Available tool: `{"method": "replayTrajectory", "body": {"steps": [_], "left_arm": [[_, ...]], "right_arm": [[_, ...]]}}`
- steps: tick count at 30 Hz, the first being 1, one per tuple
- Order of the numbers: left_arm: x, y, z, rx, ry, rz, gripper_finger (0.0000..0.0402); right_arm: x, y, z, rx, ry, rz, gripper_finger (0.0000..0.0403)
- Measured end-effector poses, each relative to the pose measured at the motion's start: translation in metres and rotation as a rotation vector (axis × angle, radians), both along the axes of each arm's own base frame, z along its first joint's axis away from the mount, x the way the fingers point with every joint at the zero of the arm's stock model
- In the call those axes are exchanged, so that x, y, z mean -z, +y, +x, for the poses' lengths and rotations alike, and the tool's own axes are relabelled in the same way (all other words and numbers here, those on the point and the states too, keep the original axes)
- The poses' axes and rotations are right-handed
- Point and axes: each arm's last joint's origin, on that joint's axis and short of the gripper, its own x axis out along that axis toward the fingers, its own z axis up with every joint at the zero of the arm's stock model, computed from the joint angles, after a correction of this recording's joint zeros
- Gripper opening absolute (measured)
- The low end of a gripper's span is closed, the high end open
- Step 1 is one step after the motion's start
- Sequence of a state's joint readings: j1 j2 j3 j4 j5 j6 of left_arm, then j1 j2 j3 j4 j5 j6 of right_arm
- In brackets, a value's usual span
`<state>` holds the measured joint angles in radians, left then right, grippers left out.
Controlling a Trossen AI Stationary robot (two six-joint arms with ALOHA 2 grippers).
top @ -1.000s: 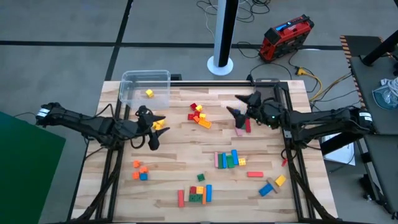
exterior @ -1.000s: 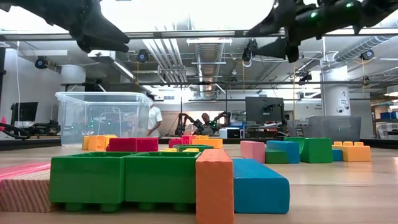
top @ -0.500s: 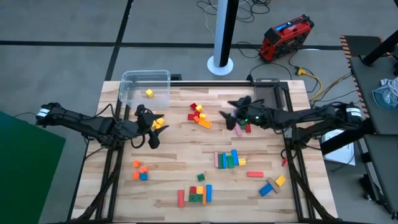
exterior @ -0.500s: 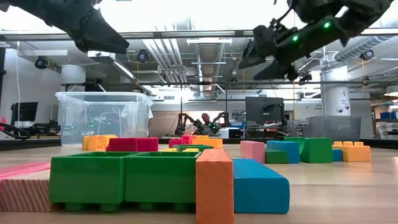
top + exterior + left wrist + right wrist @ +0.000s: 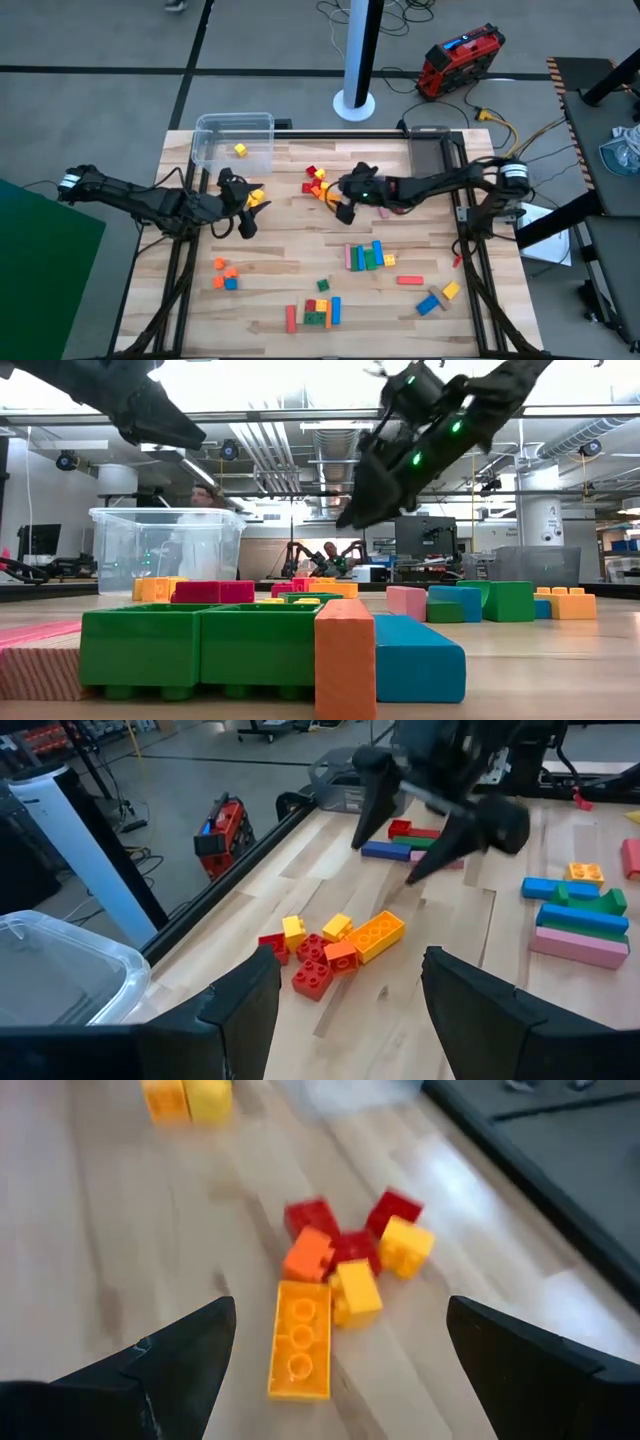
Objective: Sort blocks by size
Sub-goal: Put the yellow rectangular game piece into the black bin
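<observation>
Your right gripper (image 5: 343, 199) hangs above the bench (image 5: 280, 260) with its fingers (image 5: 165, 1365) spread wide and nothing between them, poised just over the cluster of red, yellow and orange blocks (image 5: 320, 186) near the middle of the far half of the bench. In the right wrist view that cluster shows as a long orange bar (image 5: 299, 1338) lying flat with small red, orange and yellow cubes touching it at one end.

Your left gripper (image 5: 243, 208) is also spread and empty, held above the bench near the left edge, just beside the clear tub (image 5: 233, 140) in the far left corner. A yellow cube (image 5: 240, 150) lies inside that tub, and a yellow and orange pair (image 5: 255, 199) lies on the bench close to the left fingers (image 5: 240, 1020).

Other blocks are scattered toward the near edge: a row of pink, blue and green bars (image 5: 368, 256), a small orange and blue group (image 5: 225, 274) on the left, and a red, green and blue group (image 5: 315, 310) by the near edge.
</observation>
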<state>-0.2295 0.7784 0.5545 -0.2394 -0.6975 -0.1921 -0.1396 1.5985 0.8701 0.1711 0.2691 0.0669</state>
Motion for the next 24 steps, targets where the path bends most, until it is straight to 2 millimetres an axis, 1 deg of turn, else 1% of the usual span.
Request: {"method": "replayTrajectory", "body": {"steps": [4,8,10,15,24], "left_arm": [[0.001,0.0,0.0,0.0,0.012,0.003,0.0219],[0.001,0.0,-0.001,0.0,0.014,0.003,0.0219],[0.002,0.0,-0.001,0.0,0.016,0.004,0.0219],[0.002,0.0,0.0,0.0,0.018,0.004,0.0219],[0.003,0.0,0.0,-0.001,0.021,0.003,0.0219]], "right_arm": [[0.016,0.0,0.013,-0.016,0.051,0.009,0.0354],[0.03,0.003,0.022,-0.039,0.109,0.001,0.0354],[0.033,0.002,0.025,-0.032,0.124,0.01,0.0354],[0.044,0.0,0.029,0.026,0.199,0.004,0.0354],[0.059,-0.001,0.033,0.038,0.235,0.019,0.0352]]}}
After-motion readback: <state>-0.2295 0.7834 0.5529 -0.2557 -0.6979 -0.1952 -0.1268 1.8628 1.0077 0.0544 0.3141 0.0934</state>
